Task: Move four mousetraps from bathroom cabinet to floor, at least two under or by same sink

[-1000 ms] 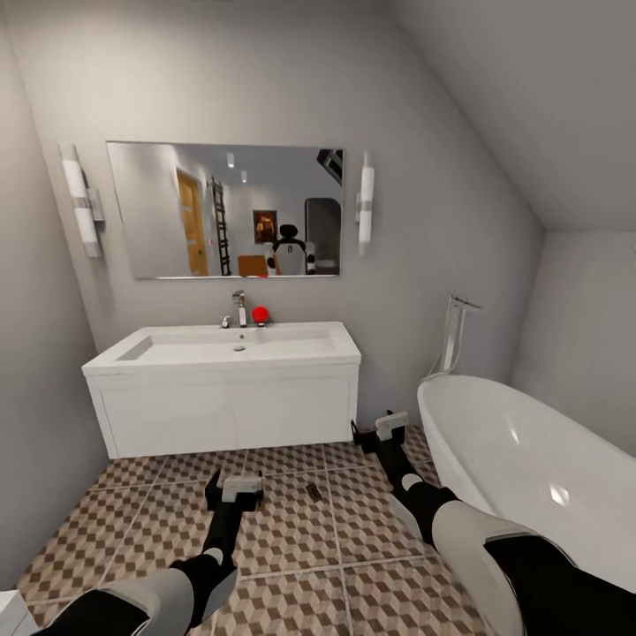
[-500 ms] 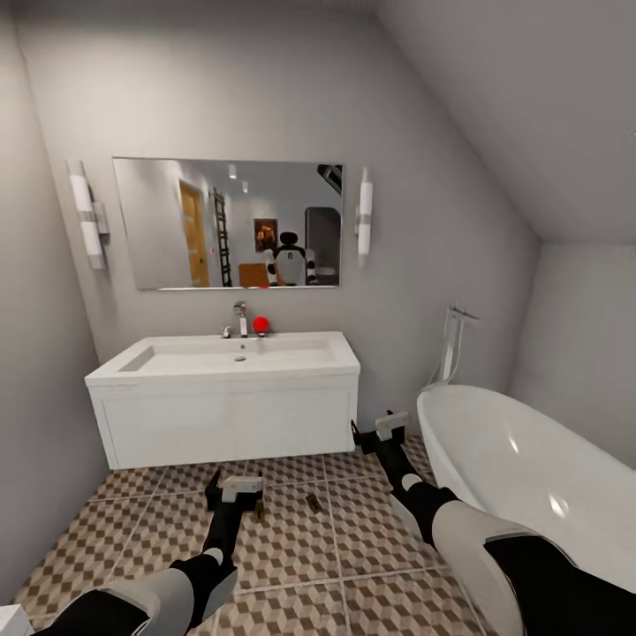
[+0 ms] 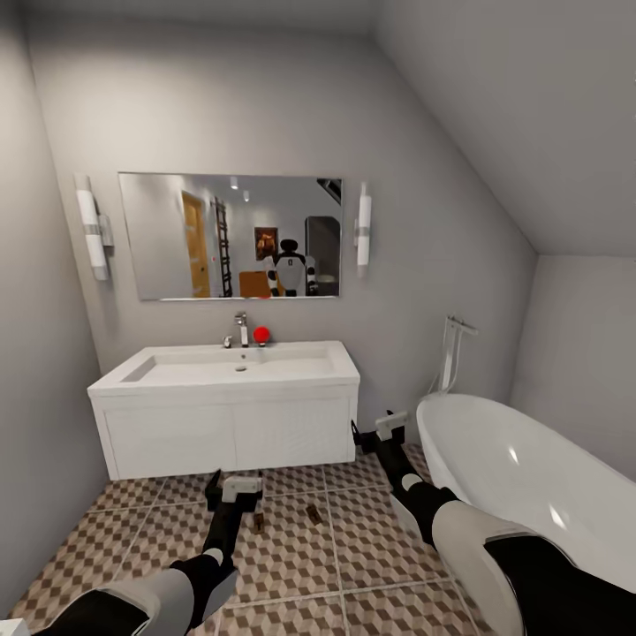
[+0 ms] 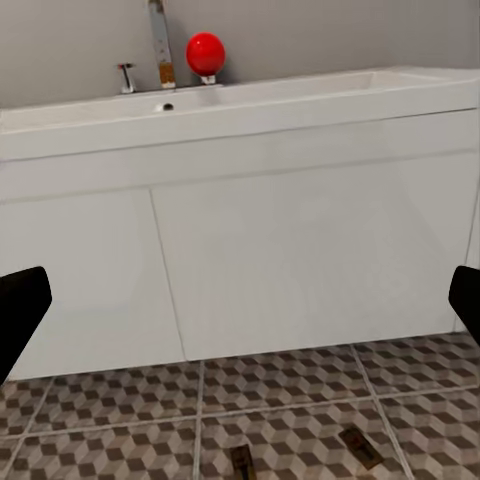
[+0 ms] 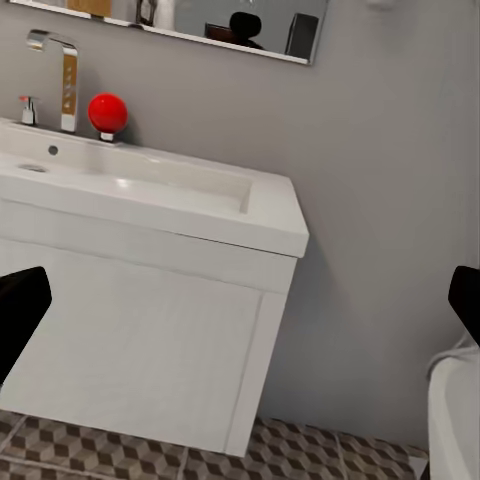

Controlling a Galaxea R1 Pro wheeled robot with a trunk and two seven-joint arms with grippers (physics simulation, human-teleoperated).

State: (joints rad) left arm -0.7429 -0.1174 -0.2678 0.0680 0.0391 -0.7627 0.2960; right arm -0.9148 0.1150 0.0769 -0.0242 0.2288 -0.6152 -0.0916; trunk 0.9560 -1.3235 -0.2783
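Tan mousetraps (image 3: pixel 312 513), two of four, lay on the bathroom floor (image 3: pixel 353 548) near the sink (image 3: pixel 230 371); both grippers' fingers were wide open, empty.

Grey walls (image 3: pixel 265 106), mirror (image 3: pixel 230 237), white bathtub (image 3: pixel 521 477).

Both arms reach forward, left pincer (image 3: pixel 232 491) and right pincer (image 3: pixel 378 430) spread wide.
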